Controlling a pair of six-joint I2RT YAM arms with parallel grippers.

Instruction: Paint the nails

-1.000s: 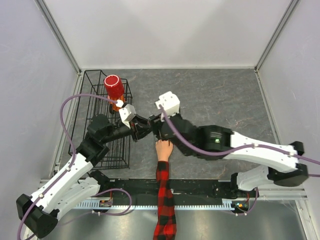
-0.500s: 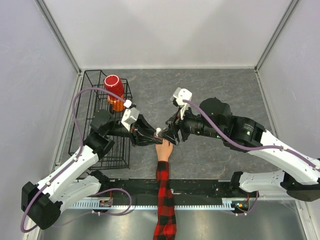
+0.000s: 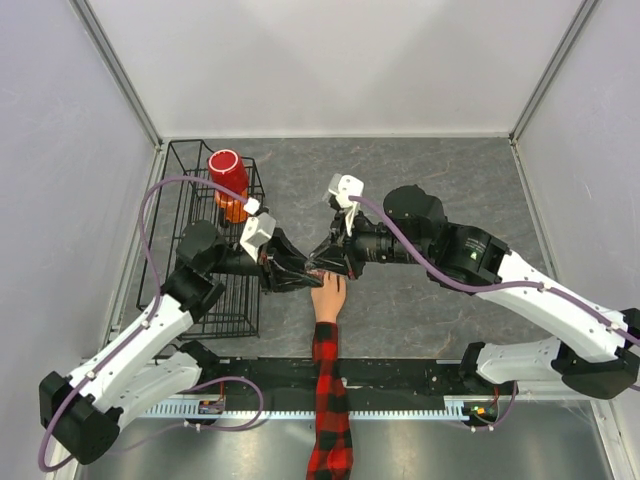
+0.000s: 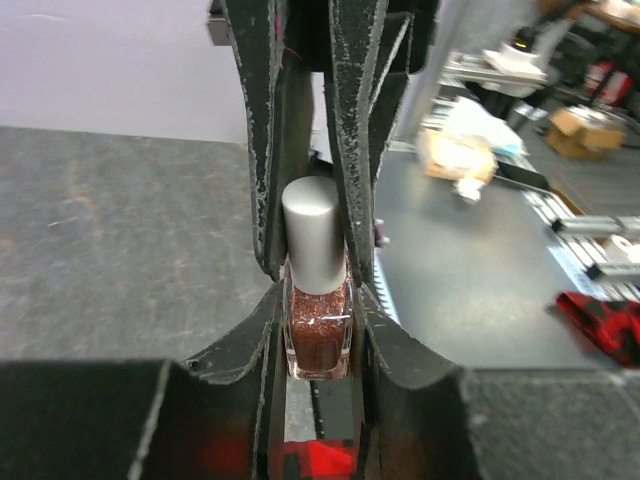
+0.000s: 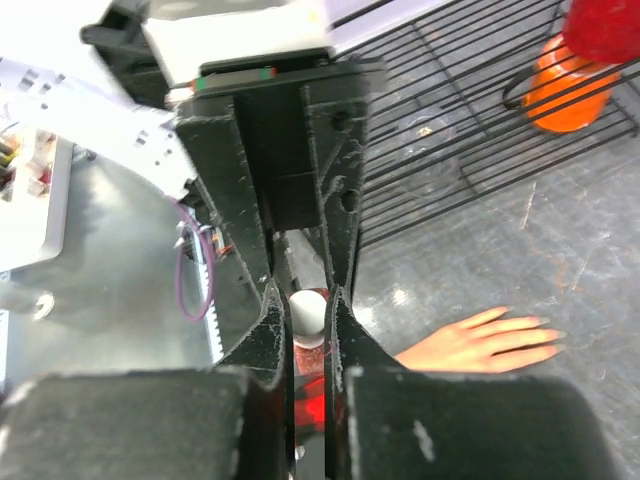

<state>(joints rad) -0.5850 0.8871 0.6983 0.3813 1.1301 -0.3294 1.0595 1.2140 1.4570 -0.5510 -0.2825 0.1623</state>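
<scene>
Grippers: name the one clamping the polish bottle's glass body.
The left gripper pinches the glittery glass of the nail polish bottle; the right gripper clamps only its silver cap.

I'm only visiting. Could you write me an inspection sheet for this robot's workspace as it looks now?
Surface: grey mottled table.
Job's things: mannequin hand in plaid sleeve lies flat; nails too small to judge; nail polish bottle, silver cap on.
Clutter: wire basket holding red cup, orange item.
Grippers: left gripper fingers shut on bottle; right gripper fingers shut on cap.
Cables: purple cables, looping loosely.
Surroundings: pale walls; cardboard box and lab equipment beyond.
</scene>
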